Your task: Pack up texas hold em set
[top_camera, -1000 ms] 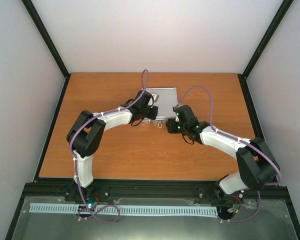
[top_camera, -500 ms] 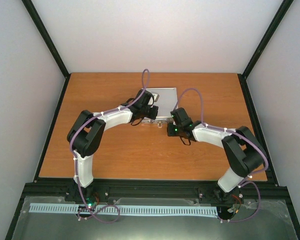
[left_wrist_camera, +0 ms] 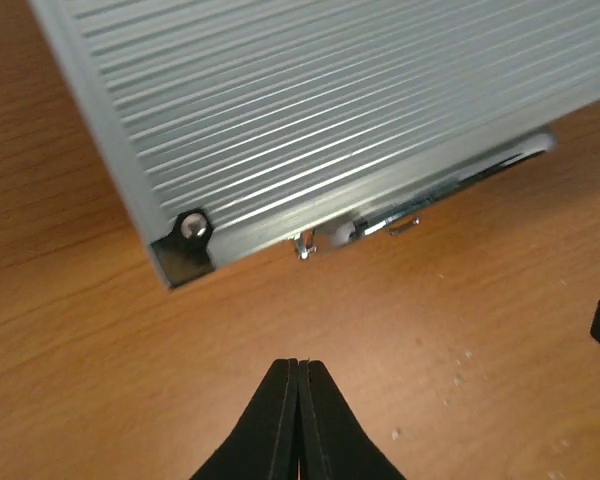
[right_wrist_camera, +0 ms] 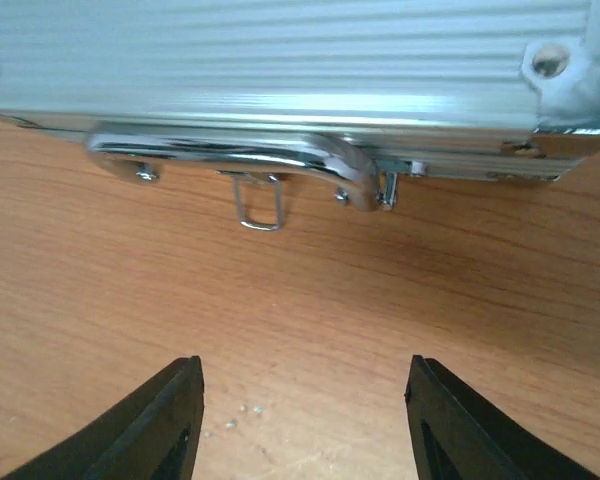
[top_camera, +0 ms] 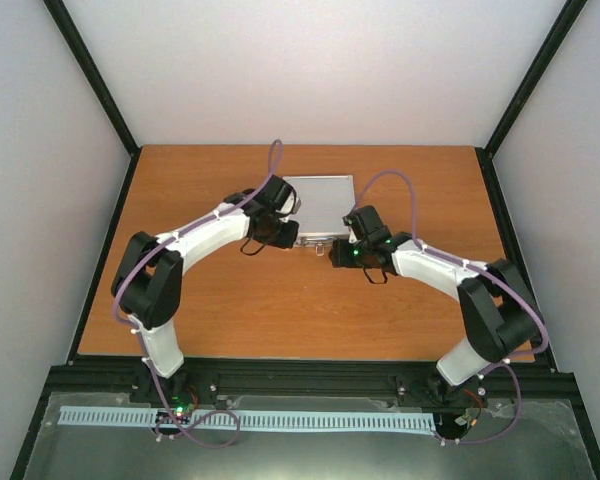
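The texas hold em set shows as a ribbed silver case (top_camera: 322, 198), lid down, lying flat at the back middle of the table. The left wrist view has its front left corner (left_wrist_camera: 188, 232), the right wrist view its chrome handle (right_wrist_camera: 230, 152) and a wire latch loop (right_wrist_camera: 258, 207) on the front side. My left gripper (top_camera: 286, 236) (left_wrist_camera: 298, 366) is shut on nothing, just off that corner above the wood. My right gripper (top_camera: 333, 250) (right_wrist_camera: 300, 368) stands open in front of the handle, apart from it, nothing between its fingers.
The orange-brown wooden table (top_camera: 280, 310) is bordered by black frame rails (top_camera: 100, 260) and white walls. Purple cables (top_camera: 400, 185) loop above both arms. A few pale crumbs (right_wrist_camera: 230, 418) lie on the wood near my right fingers.
My left arm has swung leftward, taking its gripper off the case lid to the front left corner. My right gripper has shifted a little near the handle, its jaws wider than half a second ago.
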